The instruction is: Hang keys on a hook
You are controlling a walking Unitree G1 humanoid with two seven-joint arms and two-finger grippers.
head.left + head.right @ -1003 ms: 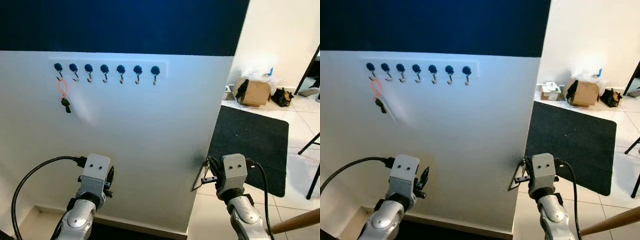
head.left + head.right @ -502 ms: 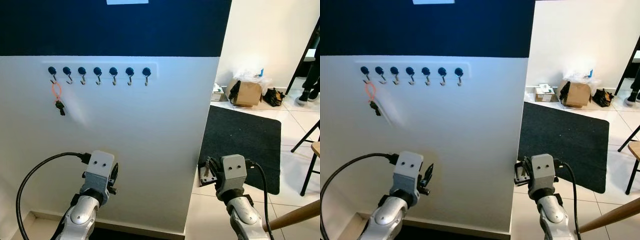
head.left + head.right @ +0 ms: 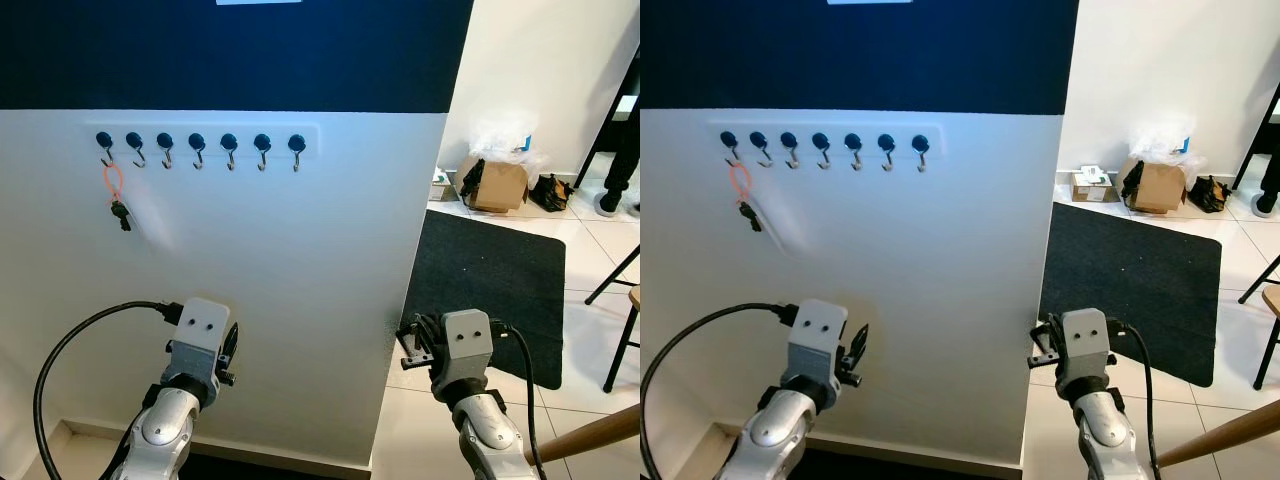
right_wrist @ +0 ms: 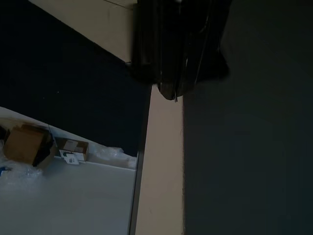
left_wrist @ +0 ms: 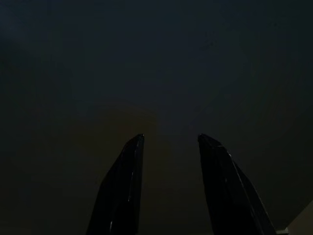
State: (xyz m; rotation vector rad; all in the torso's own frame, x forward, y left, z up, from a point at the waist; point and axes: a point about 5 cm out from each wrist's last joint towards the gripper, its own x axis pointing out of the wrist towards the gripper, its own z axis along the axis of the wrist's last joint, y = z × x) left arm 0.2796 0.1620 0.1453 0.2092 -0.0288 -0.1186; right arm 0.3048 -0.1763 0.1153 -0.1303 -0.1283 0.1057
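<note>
A white rack of several dark-knobbed hooks point(image 3: 198, 142) runs along the white wall at upper left. A key on an orange loop point(image 3: 113, 187) hangs from the leftmost hook point(image 3: 104, 144). Both arms are held low, well below the rack. My left gripper point(image 3: 229, 350) is close to the wall; its two black fingers point(image 5: 124, 186) stand apart with nothing between them, so it is open. Near the wall's right corner my right gripper point(image 3: 412, 342) is shut, and its fingers point(image 4: 173, 73) press together on a small thing held between them.
The wall ends at a corner point(image 3: 425, 250) on the right. Beyond it a black mat point(image 3: 490, 280) lies on tiled floor, with a cardboard box point(image 3: 497, 186) and bags behind. A stool leg point(image 3: 620, 330), a wooden pole point(image 3: 590, 435) and a person's shoe point(image 3: 610, 203) are at the right.
The whole picture has shifted as the camera moved. Both arms stay low in much the same pose, and the key hangs on the leftmost hook as before.
</note>
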